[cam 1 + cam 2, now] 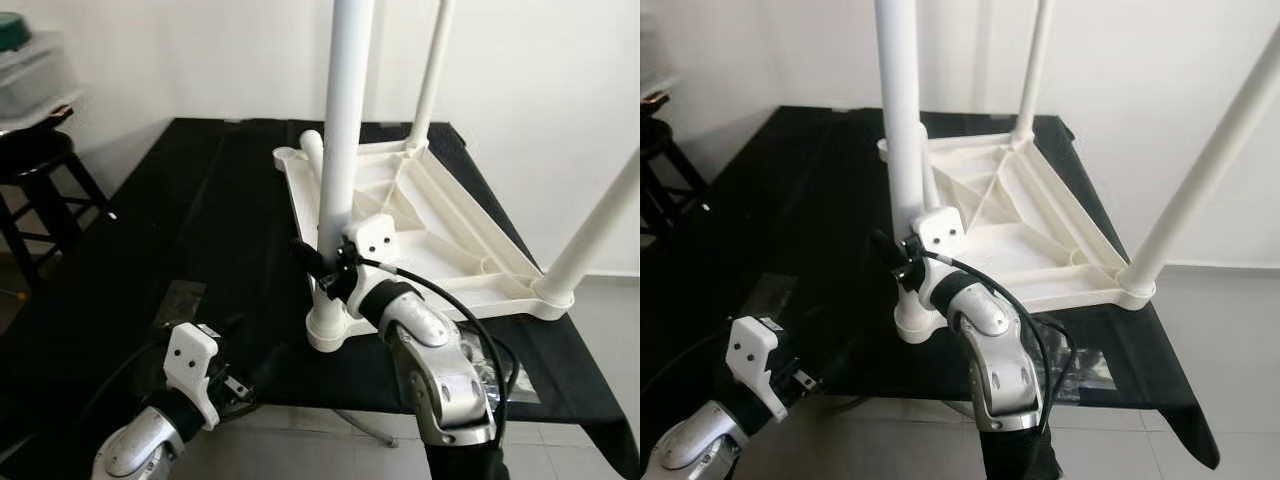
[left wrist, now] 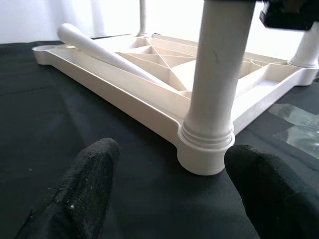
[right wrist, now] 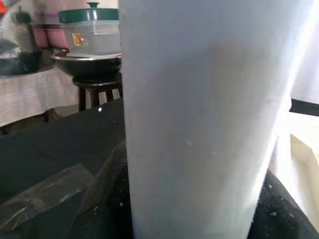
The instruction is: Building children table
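Gripping the near leg (image 1: 340,130) low down, our right gripper (image 1: 328,262) has its black fingers closed around the white tube just above the corner socket. That leg stands upright in the upside-down white tabletop (image 1: 450,250), which lies on the black cloth (image 1: 200,220). Two more legs (image 1: 432,70) stand at the far and right corners, and a loose leg (image 2: 104,50) lies across the tabletop's ribs. Our left gripper (image 2: 169,189) hovers over the cloth near that corner, fingers spread wide, holding nothing. We see a dark stool (image 1: 40,170) at left.
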Motion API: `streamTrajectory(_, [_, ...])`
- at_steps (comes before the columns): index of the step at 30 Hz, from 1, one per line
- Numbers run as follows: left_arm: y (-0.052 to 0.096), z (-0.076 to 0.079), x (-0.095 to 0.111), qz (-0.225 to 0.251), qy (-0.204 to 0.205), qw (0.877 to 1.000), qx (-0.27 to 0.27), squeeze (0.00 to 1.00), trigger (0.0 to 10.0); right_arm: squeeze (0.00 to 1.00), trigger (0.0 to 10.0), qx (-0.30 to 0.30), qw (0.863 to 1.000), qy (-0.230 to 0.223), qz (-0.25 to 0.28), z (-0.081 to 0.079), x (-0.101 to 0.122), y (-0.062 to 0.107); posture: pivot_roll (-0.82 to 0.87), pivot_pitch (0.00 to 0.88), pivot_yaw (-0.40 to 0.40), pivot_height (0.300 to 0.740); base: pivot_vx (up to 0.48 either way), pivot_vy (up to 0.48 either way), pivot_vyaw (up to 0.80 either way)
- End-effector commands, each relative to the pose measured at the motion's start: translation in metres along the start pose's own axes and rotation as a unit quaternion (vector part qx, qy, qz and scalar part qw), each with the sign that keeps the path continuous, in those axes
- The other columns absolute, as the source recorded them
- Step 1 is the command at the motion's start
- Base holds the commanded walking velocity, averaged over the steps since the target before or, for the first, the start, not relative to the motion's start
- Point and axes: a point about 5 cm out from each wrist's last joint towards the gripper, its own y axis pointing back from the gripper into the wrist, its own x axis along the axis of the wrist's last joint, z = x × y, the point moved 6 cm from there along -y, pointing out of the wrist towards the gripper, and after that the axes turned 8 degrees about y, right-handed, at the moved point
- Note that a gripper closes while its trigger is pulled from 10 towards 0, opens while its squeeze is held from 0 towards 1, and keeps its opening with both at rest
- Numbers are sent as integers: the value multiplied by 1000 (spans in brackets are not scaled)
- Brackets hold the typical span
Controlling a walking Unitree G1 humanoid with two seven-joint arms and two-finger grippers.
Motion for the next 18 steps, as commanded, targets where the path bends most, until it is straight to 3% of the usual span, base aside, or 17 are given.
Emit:
streamTrajectory(1, [0,-1,-2,-6,-3,1000,-3,0,10000,0,0,15,992,-21,-122,-10,-63,7,-156,102,-40,740,0,0,0])
streamTrajectory(2, [0,-2,-2,-5,-4,1000,2,0,10000,0,2980,13,992,-18,-123,-9,-62,5,-151,98,-40,740,0,0,0])
streamTrajectory(3, [1,-3,-2,-4,-5,1000,6,0,10000,0,10000,22,993,-18,-115,-8,-58,1,-147,93,-38,740,0,0,0])
streamTrajectory(6, [1,-4,-3,-3,-5,1000,8,0,10000,0,10000,26,993,-22,-111,-8,-54,-1,-148,91,-37,740,0,0,0])
streamTrajectory(7, [1,-3,-3,-5,-4,1000,4,0,10000,1000,10000,54,994,-40,-90,-8,-42,-8,-149,85,-37,740,0,0,0])
streamTrajectory(8, [1,-3,-3,-5,-4,1000,4,0,10000,1000,10000,54,994,-40,-90,-8,-42,-8,-149,85,-37,740,0,0,0])
streamTrajectory(10, [0,-2,-5,-8,-2,1000,-2,0,10000,1000,10000,102,992,-65,-43,-12,-14,-15,-147,82,-36,740,0,0,0])
streamTrajectory(12, [0,-1,-5,-9,-1,1000,-4,0,10000,1000,10000,127,989,-68,-20,-14,-3,-16,-147,81,-36,740,0,0,0])
streamTrajectory(13, [0,-1,-5,-9,-1,1000,-4,0,10000,1000,10000,188,981,-51,4,-19,9,-12,-143,82,-38,740,0,0,0])
streamTrajectory(15, [-1,1,-5,-8,0,1000,-5,0,10000,992,10000,305,951,5,38,-27,21,4,-137,83,-41,740,0,0,0])
streamTrajectory(16, [0,1,-5,-7,0,1000,-4,0,10000,0,10000,357,933,27,44,-28,22,13,-134,90,-43,740,0,0,0])
streamTrajectory(17, [0,1,-4,-7,0,1000,-4,0,10000,0,10000,383,922,38,45,-28,23,18,-133,90,-44,740,0,0,0])
streamTrajectory(18, [0,1,-4,-7,0,1000,-4,0,10000,0,10000,383,922,38,45,-28,23,18,-133,90,-44,740,0,0,0])
